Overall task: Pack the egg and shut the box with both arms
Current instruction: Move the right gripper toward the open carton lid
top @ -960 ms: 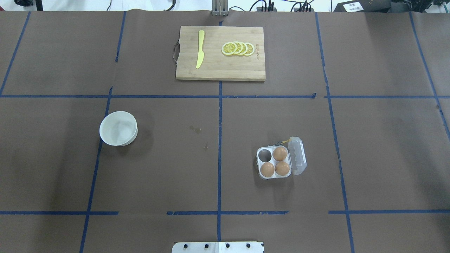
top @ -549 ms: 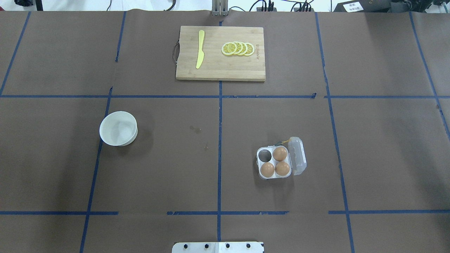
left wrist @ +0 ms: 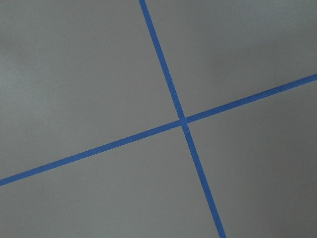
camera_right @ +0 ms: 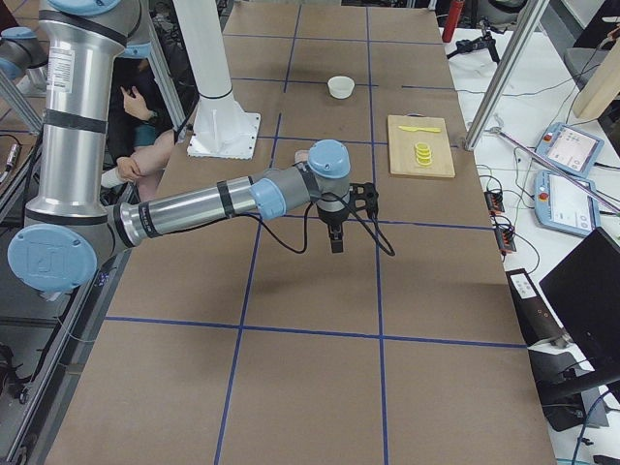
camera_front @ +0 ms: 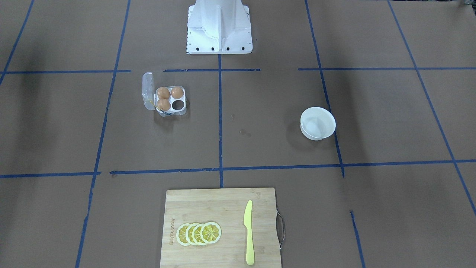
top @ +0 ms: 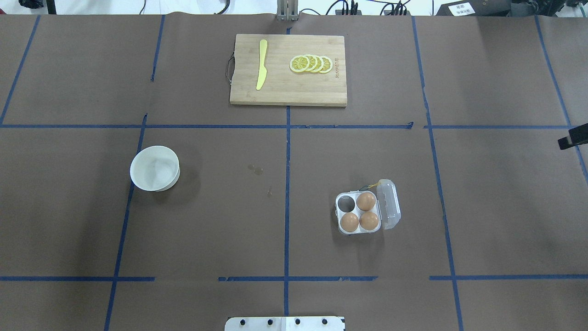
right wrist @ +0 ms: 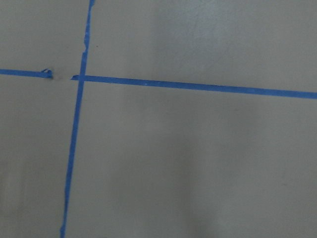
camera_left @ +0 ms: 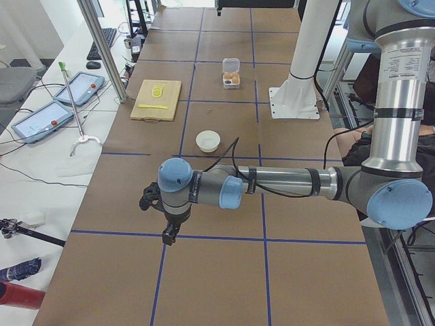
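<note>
The clear plastic box (top: 358,212) stands right of the table's middle with its lid (top: 389,203) swung open to the right. Three light-brown eggs (top: 366,201) fill three cells, and the far-left cell (top: 347,202) is empty. The box also shows in the front view (camera_front: 170,99) and, small, in the left view (camera_left: 231,73). No loose egg shows. My left gripper (camera_left: 168,236) hangs over bare table far left of the box. My right gripper (camera_right: 335,244) hangs far right of it, and a black part of it shows at the overhead view's right edge (top: 569,137). I cannot tell whether either is open or shut.
A round white bowl (top: 155,168) sits left of centre and looks empty. A wooden cutting board (top: 288,87) at the far side carries a yellow knife (top: 261,64) and lemon slices (top: 311,63). The white pedestal (camera_front: 219,26) stands at the near edge. Blue tape lines cross the brown table cover.
A black part of my right gripper has come into the overhead view at its right edge. The box, eggs and bowl have not moved.
</note>
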